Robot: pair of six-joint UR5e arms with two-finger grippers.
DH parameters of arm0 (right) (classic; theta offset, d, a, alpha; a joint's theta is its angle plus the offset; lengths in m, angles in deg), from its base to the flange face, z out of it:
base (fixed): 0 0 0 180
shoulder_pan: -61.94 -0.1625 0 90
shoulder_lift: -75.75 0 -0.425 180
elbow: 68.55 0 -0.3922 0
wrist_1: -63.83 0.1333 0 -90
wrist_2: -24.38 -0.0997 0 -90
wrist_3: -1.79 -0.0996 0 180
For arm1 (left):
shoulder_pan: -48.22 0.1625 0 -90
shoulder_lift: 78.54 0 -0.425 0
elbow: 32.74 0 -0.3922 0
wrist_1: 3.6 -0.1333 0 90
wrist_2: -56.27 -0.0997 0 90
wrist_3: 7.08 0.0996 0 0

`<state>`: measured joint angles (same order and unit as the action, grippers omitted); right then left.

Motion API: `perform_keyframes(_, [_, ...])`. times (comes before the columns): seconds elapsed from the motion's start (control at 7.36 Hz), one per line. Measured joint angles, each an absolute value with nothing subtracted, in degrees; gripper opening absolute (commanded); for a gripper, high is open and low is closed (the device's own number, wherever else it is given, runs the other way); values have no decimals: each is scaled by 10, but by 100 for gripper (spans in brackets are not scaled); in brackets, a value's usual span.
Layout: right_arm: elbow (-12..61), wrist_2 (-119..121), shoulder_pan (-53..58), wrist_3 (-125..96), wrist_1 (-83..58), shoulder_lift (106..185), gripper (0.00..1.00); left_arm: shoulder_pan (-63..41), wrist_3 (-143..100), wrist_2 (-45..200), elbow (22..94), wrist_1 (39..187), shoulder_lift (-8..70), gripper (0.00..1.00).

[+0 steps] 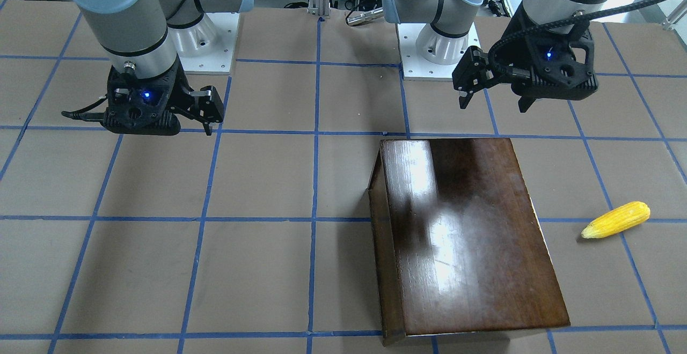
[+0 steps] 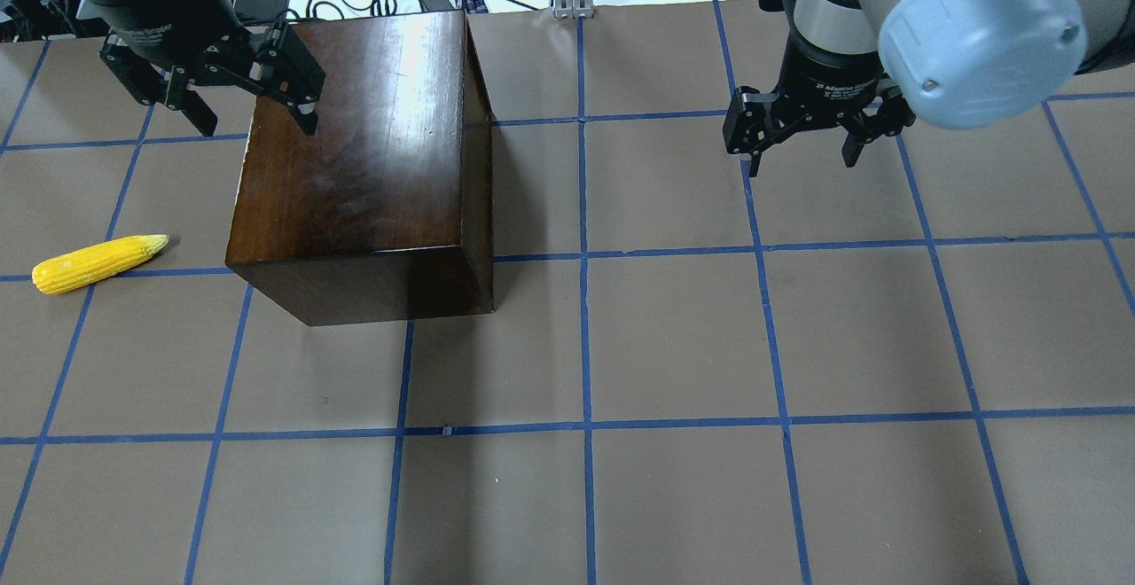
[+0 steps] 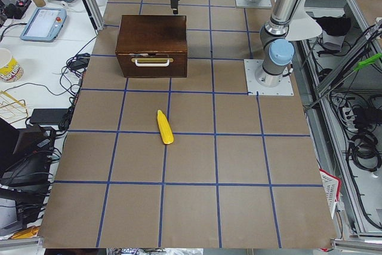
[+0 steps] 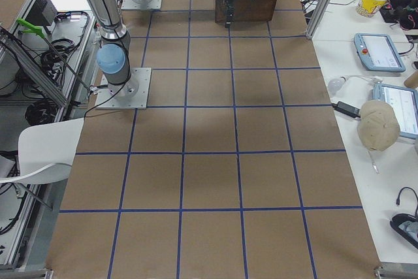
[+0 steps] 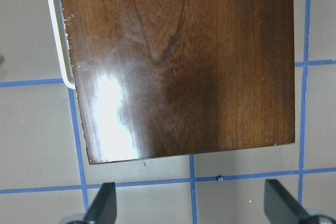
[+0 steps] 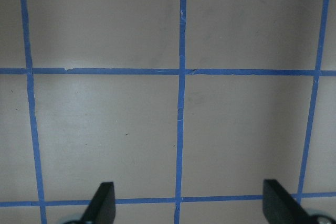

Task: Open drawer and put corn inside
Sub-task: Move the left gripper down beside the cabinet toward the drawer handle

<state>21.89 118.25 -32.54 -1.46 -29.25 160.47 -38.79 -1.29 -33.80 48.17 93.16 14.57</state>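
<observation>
The dark-brown wooden box (image 2: 363, 168) stands on the table's left half. Its drawer is shut; the drawer front with a white handle (image 3: 152, 61) faces the table's left end. The handle also shows in the left wrist view (image 5: 55, 35). The yellow corn (image 2: 99, 262) lies on the table in front of that drawer front, apart from the box; it also shows in the front-facing view (image 1: 616, 220). My left gripper (image 2: 255, 124) is open and empty, high above the box's edge on the robot's side. My right gripper (image 2: 801, 159) is open and empty above bare table.
Brown paper with a blue tape grid (image 2: 585, 425) covers the table. The two arm bases (image 1: 437, 48) stand at the robot's edge. Tablets, a cup and cables (image 3: 42, 22) lie on a side bench beyond the far edge.
</observation>
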Motion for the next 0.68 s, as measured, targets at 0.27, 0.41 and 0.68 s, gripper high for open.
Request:
perform_keyframes(0.27, [219,1182,-325,-15,-293,1604,100,-388,-12,-338,483,915,149,100])
perform_keyframes(0.41, [219,1182,-325,-15,-293,1605,100,-386,-11,-338,482,912,155,100])
perform_keyframes(0.68, [219,1182,-325,-15,-293,1605,100,-381,-7,-338,481,910,170,100])
